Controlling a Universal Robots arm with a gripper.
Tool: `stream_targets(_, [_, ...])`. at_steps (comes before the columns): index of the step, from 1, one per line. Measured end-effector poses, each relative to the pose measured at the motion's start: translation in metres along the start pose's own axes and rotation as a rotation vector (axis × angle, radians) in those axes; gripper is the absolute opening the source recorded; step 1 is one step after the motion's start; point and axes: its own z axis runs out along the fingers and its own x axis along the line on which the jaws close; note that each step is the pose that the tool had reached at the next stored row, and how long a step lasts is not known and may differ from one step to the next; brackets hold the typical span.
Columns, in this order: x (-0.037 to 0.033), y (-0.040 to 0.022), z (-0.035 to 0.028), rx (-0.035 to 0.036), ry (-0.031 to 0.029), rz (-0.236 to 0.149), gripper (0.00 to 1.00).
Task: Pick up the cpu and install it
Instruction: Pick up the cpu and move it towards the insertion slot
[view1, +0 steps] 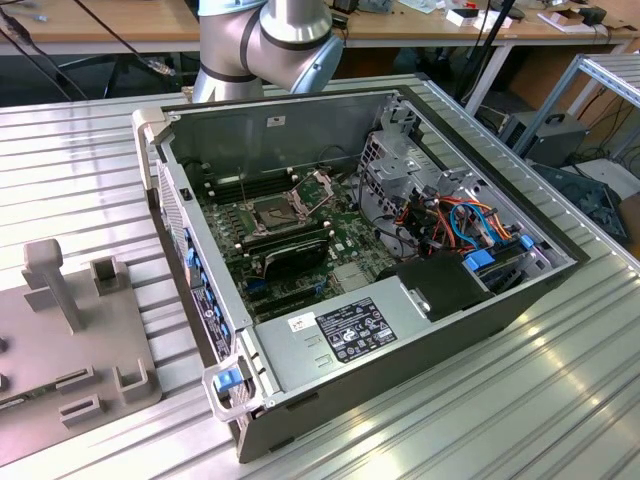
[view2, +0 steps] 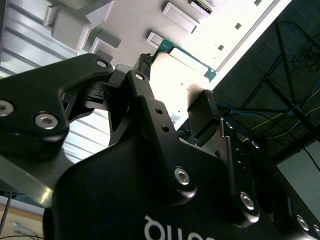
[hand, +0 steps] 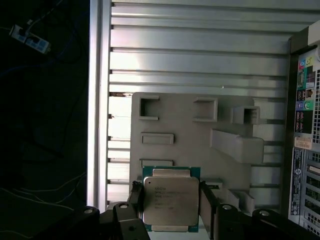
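We see the pincer (hand: 170, 189) closed on the cpu (hand: 170, 201) in the first wrist view. There is one of the fingers (hand: 136, 196) on each of two opposite edges, and the green rim meets both as far as we can tell. The cpu hangs above the grey fixture (hand: 200, 135), well clear of it. We judge the pick-up done and the install not.

Orientation: the cpu lies flat, metal lid facing the wrist camera, green board underneath w/ a thin rim showing round the lid. It's nearly square. The slightly longer axis seems to run along the fingers, i.e. the pincer spans the shorter width. Its edges look approx square to the fixture's edges, w/ no tilt we can make out.

Key relation: the socket (view1: 273, 212) sits inside the case (view1: 270, 135), its metal frame hinged open and its seat dark and bare. In the exterior view the case stands on the counter (view1: 80, 160) at the exterior view's right of the fixture. The first wrist view has the case's rear panel just beside the fixture. So the socket lies off to the side of the pincer and lower, down in the case. The arm (view1: 270, 40) rises behind the case.
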Motion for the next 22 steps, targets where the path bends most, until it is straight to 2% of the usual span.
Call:
stream_targets(15, [0.0000,0.0000,-0.0010,0.0001,0.0001,0.000,0.55])
stream_targets(22, [-0.0058,-0.0002,-0.0008,0.0000,-0.0001,0.000,0.55])
